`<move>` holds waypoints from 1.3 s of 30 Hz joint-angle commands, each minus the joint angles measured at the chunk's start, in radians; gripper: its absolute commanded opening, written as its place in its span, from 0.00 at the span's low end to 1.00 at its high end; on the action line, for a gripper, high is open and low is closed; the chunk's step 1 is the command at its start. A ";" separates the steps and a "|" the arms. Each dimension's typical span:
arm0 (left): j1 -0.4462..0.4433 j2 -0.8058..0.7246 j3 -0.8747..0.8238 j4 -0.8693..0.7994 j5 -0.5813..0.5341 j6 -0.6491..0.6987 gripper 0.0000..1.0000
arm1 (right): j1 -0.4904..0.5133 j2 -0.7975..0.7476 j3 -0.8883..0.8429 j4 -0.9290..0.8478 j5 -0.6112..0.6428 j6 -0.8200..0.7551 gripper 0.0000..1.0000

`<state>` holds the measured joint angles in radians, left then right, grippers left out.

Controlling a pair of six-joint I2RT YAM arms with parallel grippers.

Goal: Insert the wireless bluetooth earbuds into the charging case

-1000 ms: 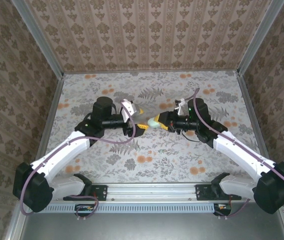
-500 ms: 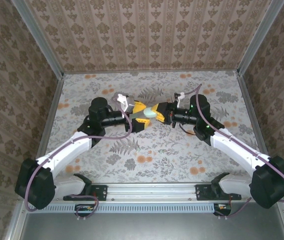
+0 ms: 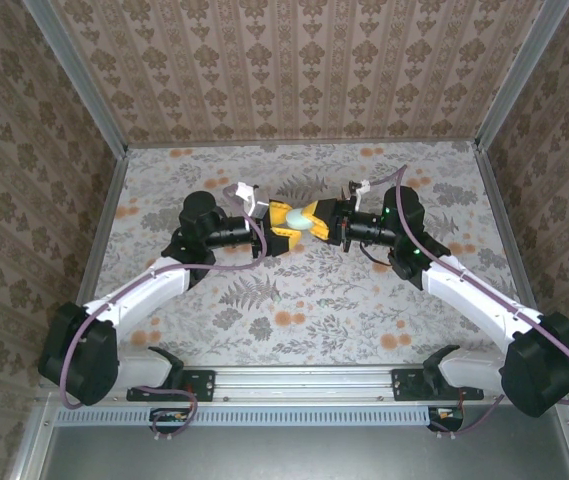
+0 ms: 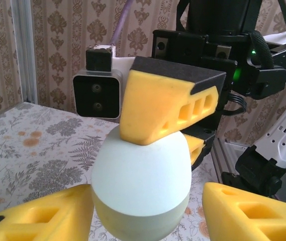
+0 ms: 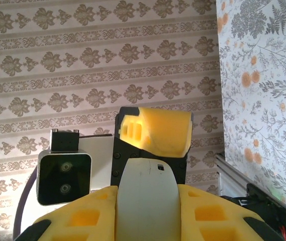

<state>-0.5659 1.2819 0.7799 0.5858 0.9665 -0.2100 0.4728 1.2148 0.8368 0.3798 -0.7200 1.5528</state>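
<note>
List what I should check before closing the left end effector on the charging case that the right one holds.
1. Grip of right end effector on charging case: ok, clamped from both sides.
2. Case between the fingers of left end effector: ok.
3. Those fingers touching the case: not ok, a gap on each side.
4. Case lifted off the table: ok.
5. Case lid open: not ok, the seam looks shut.
</note>
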 commanded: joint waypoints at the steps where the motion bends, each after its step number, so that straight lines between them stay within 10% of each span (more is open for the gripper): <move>1: 0.006 0.011 0.039 0.051 0.044 -0.018 0.56 | -0.003 -0.013 0.033 0.047 -0.034 0.033 0.18; 27: 0.008 0.042 0.074 0.069 0.076 -0.037 0.28 | -0.003 -0.009 0.037 0.036 -0.036 0.021 0.28; 33: 0.015 0.016 0.093 -0.031 0.098 0.002 0.26 | -0.007 -0.080 0.097 -0.220 0.008 -0.222 0.59; 39: 0.041 -0.053 0.104 -0.225 0.100 0.082 0.23 | -0.015 -0.201 0.217 -0.599 0.142 -0.670 0.69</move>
<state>-0.5400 1.2827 0.8452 0.4770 1.0336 -0.1928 0.4614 1.0828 0.9813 0.0093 -0.6655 1.1812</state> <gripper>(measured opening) 0.345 0.691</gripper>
